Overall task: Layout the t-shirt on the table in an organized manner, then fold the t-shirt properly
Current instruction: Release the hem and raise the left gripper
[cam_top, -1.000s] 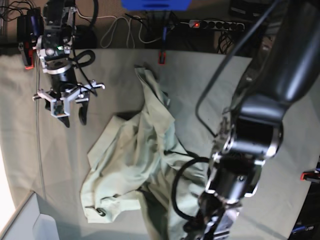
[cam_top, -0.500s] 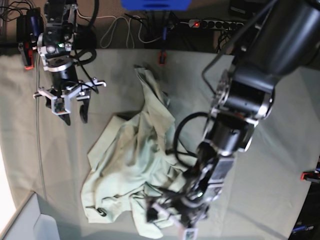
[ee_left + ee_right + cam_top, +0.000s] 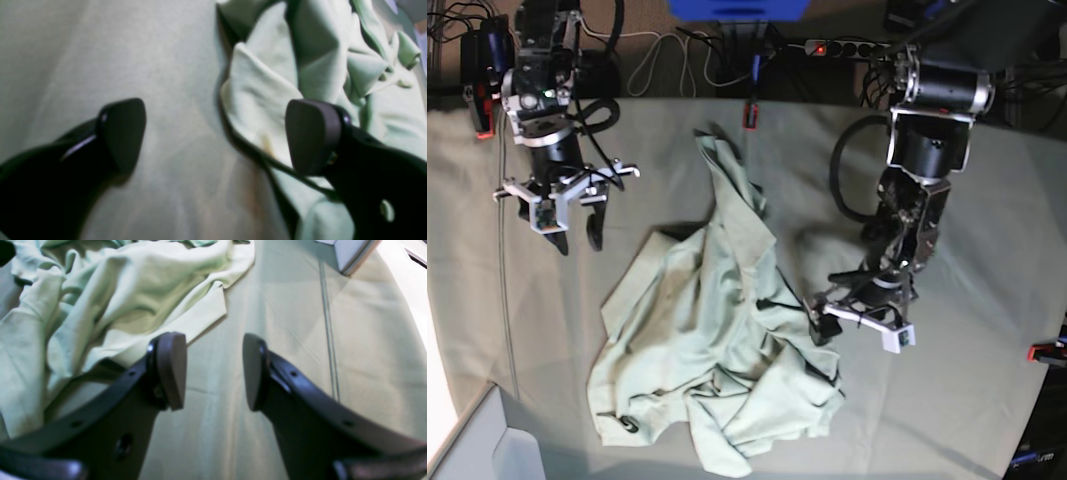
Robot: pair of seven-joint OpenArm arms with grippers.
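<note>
A wide bench (image 3: 987, 300) covered in creased grey-green cloth fills the overhead view. A pale mint-green shirt (image 3: 717, 330) lies crumpled near its middle, bunched in folds, with one narrow part stretching toward the far edge. The left tool (image 3: 859, 322) hangs low just beside the shirt's edge, its two dark fingers spread wide with nothing between them; in its wrist view one finger (image 3: 312, 135) sits over the fabric, the other over bare cloth. The right tool (image 3: 570, 220) is apart from the shirt, partly spread and empty, above bare bench.
</note>
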